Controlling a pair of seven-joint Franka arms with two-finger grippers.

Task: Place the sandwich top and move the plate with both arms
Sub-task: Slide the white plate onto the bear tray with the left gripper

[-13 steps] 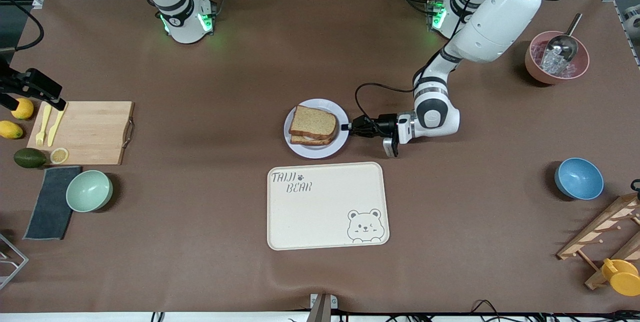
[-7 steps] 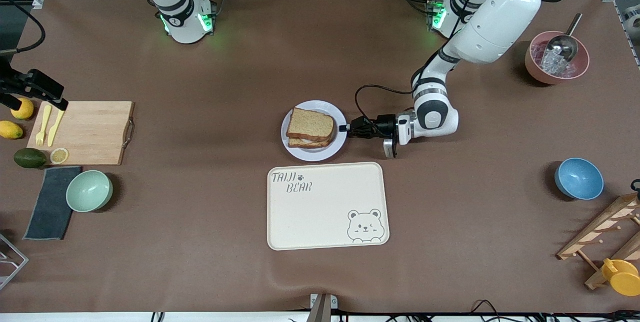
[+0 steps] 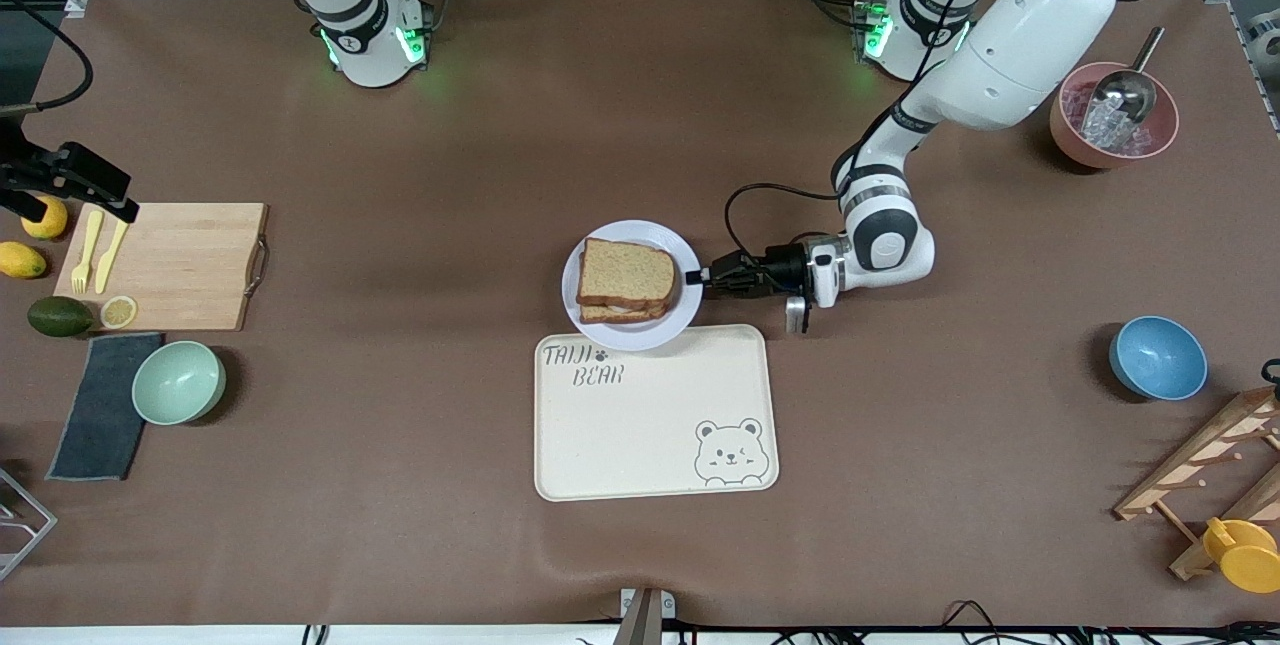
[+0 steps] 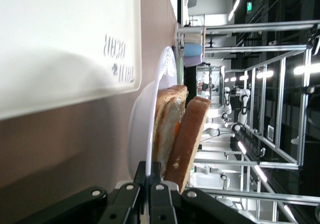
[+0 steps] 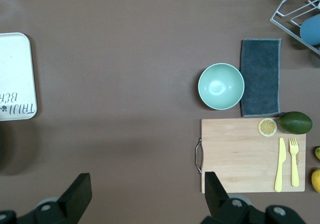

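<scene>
The plain brown sandwich top lies on a lower slice with egg on the small round pale plate. My left gripper is shut on the plate's rim at the side toward the left arm's end. The plate's edge nearest the front camera overlaps the cream bear tray. In the left wrist view my gripper pinches the plate, and the top slice leans on the egg slice. My right gripper is open and empty, high over the right arm's end; its wrist view shows it above bare table.
A wooden cutting board with a yellow fork and knife, a green bowl and a dark cloth sit toward the right arm's end. A blue bowl, a pink bowl with scoop and a wooden rack sit toward the left arm's end.
My left gripper has carried the plate with the sandwich nearer to the front camera, so its edge now overlaps the tray. The right gripper has barely shifted.
</scene>
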